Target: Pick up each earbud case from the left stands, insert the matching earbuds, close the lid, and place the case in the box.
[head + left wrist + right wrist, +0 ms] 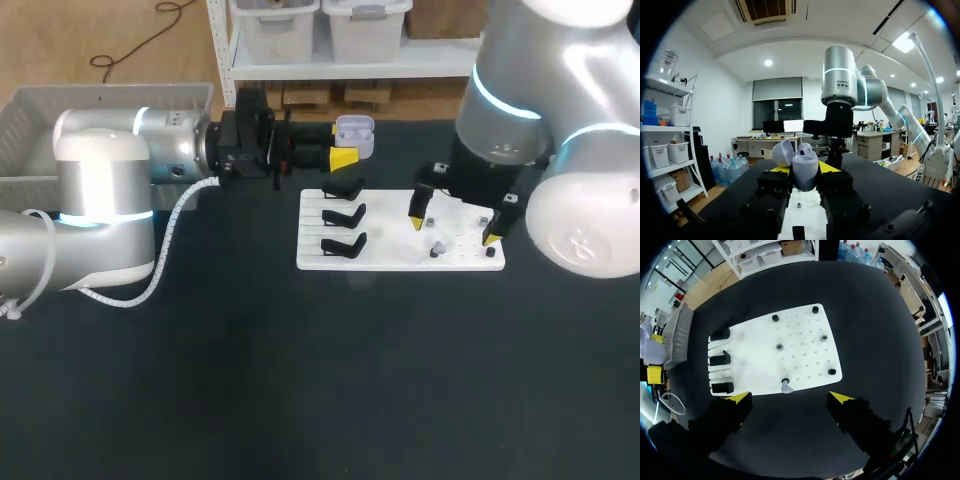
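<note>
My left gripper is shut on a lavender earbud case, held in the air behind the white board with its lid open. In the left wrist view the case sits between the yellow tips, lid tipped back, one earbud showing inside. Three black stands on the board's left side carry nothing. My right gripper hangs open over the board's right part. A loose lavender earbud stands on the board just ahead of the right gripper.
A grey basket sits at the table's far left. Several small black pegs dot the board. Dark tabletop spreads in front of the board.
</note>
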{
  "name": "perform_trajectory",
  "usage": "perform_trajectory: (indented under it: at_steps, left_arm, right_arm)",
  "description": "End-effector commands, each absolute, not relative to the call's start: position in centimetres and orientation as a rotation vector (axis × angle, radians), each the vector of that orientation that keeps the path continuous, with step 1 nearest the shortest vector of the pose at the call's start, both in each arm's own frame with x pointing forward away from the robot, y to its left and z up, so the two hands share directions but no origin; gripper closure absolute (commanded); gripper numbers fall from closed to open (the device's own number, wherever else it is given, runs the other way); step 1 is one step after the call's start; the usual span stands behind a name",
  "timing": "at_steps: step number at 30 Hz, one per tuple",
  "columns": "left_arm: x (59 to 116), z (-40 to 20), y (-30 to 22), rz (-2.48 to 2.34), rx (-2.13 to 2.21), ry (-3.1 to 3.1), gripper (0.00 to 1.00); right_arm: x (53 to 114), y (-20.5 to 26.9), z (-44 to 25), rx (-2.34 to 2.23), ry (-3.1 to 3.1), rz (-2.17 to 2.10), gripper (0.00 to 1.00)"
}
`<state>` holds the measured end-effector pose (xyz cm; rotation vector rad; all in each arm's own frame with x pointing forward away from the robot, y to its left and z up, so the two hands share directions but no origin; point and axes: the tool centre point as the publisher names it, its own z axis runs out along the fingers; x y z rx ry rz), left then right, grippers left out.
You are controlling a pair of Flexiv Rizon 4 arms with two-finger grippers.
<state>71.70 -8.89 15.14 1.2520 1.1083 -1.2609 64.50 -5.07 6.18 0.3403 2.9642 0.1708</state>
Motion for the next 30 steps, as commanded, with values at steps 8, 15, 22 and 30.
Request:
perform_trajectory:
  at_steps: [8,15,22,30]
  left_arm:
    - [71.6,15.1,-8.9,-1.255,1.248,1.108,1.00]
    - [71.6,15.1,-8.9,-1.255,1.248,1.108,1.00]
    - [71.6,15.1,-8.9,-1.255,1.248,1.108,1.00]
    - [71.6,15.1,-8.9,-1.255,1.248,1.108,1.00]
  right_arm:
    - [64.1,-4.9,4.3,0.390,2.915,0.149,0.53]
    - [63.9,-4.4,3.8,0.397,2.894,0.165,0.60]
    - [64.7,-4.3,3.4,0.411,2.889,0.151,0.67]
    - [65.6,-4.4,2.8,0.420,2.889,0.135,0.63]
